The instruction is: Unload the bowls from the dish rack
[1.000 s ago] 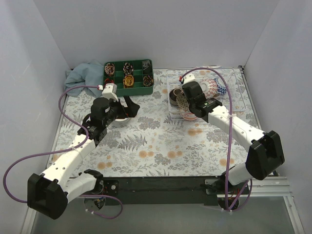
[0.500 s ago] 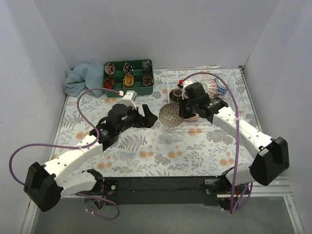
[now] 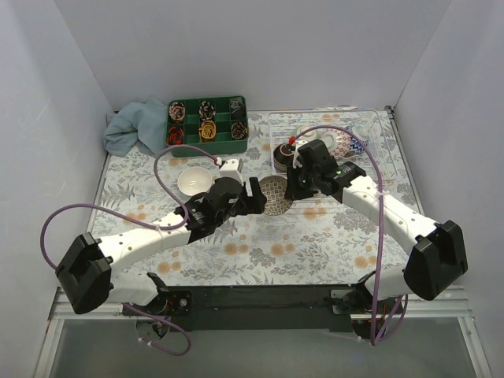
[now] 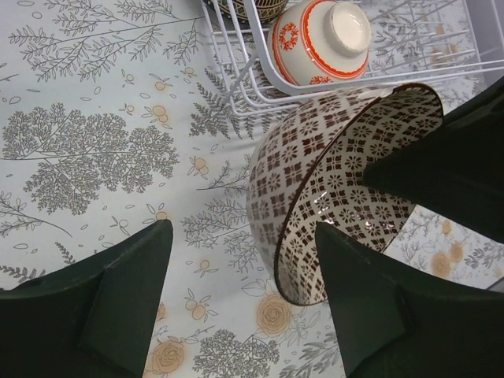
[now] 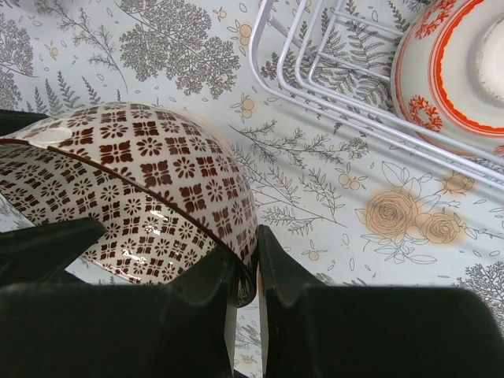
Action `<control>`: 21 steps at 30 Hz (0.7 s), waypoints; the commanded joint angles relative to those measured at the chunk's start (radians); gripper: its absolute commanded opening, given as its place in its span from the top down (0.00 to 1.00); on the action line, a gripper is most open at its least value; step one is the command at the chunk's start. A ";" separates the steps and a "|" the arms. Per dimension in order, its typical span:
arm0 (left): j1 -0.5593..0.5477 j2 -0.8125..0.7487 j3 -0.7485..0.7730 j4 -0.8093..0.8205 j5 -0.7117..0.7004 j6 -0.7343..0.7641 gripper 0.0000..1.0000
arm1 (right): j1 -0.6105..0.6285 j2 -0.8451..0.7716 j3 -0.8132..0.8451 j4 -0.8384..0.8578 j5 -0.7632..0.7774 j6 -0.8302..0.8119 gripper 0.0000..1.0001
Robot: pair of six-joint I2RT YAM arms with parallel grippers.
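Note:
My right gripper [image 3: 293, 187] is shut on the rim of a brown-patterned bowl [image 3: 274, 195], holding it tilted above the table just left of the white wire dish rack [image 3: 370, 161]. In the right wrist view the fingers [image 5: 248, 276] pinch the bowl's rim [image 5: 157, 173]. My left gripper [image 3: 256, 197] is open at the same bowl [image 4: 315, 173]: one finger [image 4: 370, 315] lies inside it, the other [image 4: 126, 307] stands outside and apart. A red-and-white bowl [image 4: 323, 39] lies in the rack beside a dark bowl [image 3: 283, 153] and a blue-patterned one [image 3: 350, 142].
A small white bowl [image 3: 195, 181] sits on the floral tablecloth left of centre. A green compartment tray [image 3: 207, 120] with small items stands at the back, with a blue cloth [image 3: 132, 126] to its left. The rack's wire edge [image 5: 315, 79] is close to the right gripper.
The right gripper has carried the patterned bowl left and down, out of the rack. The left arm has swung right, away from the white bowl, and its open jaws now straddle the bowl's rim.

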 commanded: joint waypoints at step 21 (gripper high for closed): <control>0.059 0.144 0.164 -0.242 -0.107 -0.071 1.00 | 0.038 -0.146 -0.095 0.116 0.008 -0.005 0.33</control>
